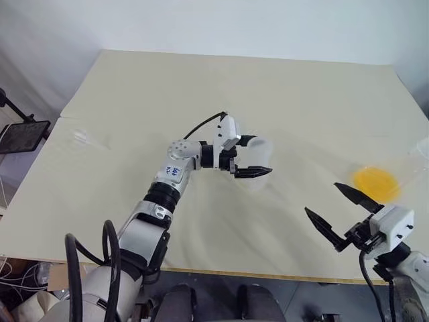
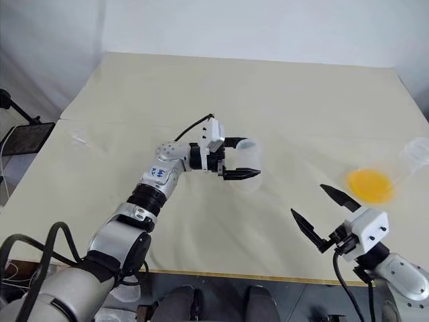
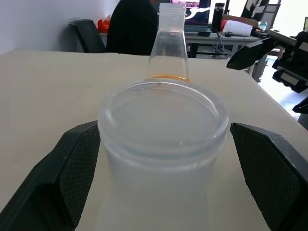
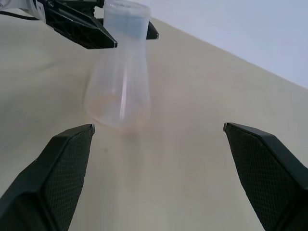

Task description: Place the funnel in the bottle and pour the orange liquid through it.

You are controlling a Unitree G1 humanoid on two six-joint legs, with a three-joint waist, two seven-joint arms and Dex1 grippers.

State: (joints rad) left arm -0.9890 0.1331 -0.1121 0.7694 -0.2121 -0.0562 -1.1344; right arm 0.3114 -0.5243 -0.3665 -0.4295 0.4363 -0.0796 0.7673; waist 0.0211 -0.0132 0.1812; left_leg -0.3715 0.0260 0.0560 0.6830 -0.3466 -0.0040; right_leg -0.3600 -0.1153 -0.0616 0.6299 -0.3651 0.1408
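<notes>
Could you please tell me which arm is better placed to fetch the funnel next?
Probably the left. The funnel lies on the table's left side, and the left claw is open, merely straddling the bottle neck. The right claw is far right, by the orange liquid.

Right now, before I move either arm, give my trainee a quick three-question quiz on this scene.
1. True or false: the right fingers grip the flask of orange liquid.
2. The bottle stands between which fingers? A left, B right, C neither.
3. What holds the orange liquid?
Key:
1. False: the right fingers are open and empty.
2. A: the left fingers are open on either side of its neck.
3. The flask near the right edge of the table.
</notes>
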